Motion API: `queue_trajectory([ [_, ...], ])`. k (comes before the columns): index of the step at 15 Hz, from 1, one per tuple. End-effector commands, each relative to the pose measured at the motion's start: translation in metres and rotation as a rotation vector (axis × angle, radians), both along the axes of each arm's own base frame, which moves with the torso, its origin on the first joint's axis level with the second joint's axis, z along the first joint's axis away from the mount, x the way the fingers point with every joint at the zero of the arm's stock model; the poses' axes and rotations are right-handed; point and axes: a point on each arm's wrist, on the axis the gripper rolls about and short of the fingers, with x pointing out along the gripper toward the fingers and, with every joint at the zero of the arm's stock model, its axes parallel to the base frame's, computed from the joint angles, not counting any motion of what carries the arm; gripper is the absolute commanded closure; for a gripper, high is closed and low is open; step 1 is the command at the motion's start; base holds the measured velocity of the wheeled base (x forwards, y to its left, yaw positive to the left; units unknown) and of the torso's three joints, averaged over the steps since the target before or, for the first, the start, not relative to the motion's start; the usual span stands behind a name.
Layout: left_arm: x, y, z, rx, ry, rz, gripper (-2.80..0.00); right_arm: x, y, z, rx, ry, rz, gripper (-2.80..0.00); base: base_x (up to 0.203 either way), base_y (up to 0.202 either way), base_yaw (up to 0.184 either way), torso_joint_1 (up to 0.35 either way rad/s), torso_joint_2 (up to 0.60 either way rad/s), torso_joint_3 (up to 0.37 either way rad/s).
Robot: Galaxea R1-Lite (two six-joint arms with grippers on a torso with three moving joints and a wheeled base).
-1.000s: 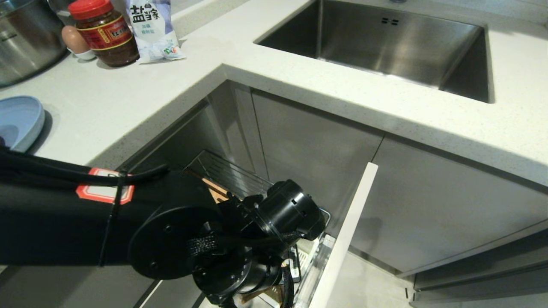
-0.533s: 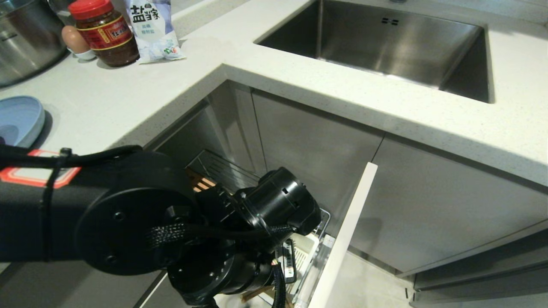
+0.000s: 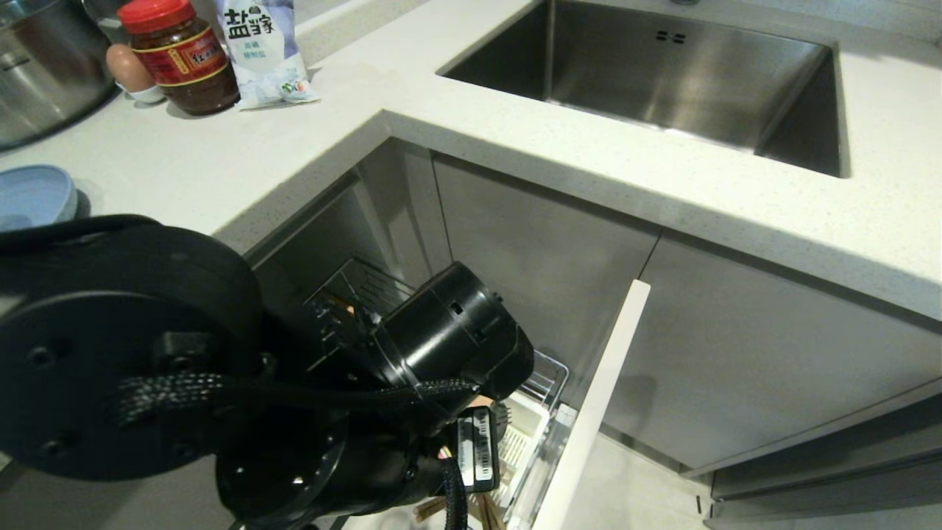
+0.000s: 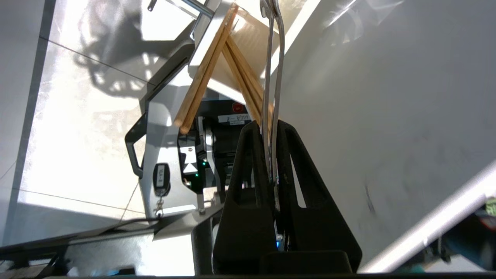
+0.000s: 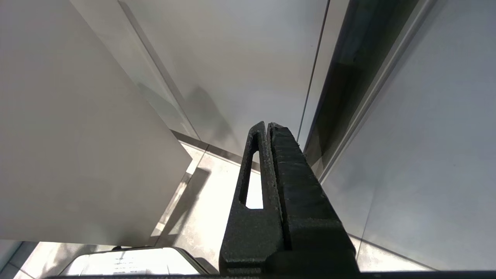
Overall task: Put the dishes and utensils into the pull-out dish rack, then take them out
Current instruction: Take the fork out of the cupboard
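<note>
In the left wrist view my left gripper (image 4: 271,124) is shut on two slim silver metal utensil handles (image 4: 278,69). Their heads are cut off by the picture edge, so I cannot tell fork from spoon. Beside them the wooden chopsticks (image 4: 203,69) lean crossed in the white caddy (image 4: 252,42). In the head view the left arm (image 3: 441,346) hangs over the pull-out dish rack (image 3: 550,368) and hides most of it. The caddy (image 3: 526,434) and the chopstick ends (image 3: 487,511) peek out below. The light-blue plate (image 3: 33,195) lies on the counter at far left. The right gripper (image 5: 268,124) is shut on nothing, low by the cabinet fronts.
The rack's white cabinet front (image 3: 589,412) stands pulled out to the right of the arm. On the counter at the back left stand a steel pot (image 3: 44,66), an egg (image 3: 126,68), a red-lidded jar (image 3: 180,55) and a salt bag (image 3: 261,48). The steel sink (image 3: 662,73) is at the back right.
The left arm has swung toward the camera and to the picture's left, covering more of the plate and the rack. Its wrist has drawn back a little from the white cabinet front.
</note>
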Motion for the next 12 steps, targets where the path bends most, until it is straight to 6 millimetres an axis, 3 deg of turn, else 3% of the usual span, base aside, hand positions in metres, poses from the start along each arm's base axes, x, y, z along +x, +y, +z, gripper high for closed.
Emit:
queue_trajectory([
  [1,-0.009,0.01,0.017,-0.047,-0.026,-0.007,0.0,0.0,0.0,0.0,0.001,-0.005,0.002,0.0,0.0,0.0,0.0,0.0,0.0,0.0],
  [8,-0.039,0.049,0.074,-0.2,-0.109,-0.044,0.0,0.0,0.0,0.0,0.001,-0.005,0.001,0.0,0.0,0.0,0.0,0.0,0.0,0.0],
  [12,-0.053,0.08,0.109,-0.314,-0.221,-0.009,0.0,0.0,0.0,0.0,0.001,-0.005,0.0,0.0,0.0,0.0,0.0,0.0,0.0,0.0],
])
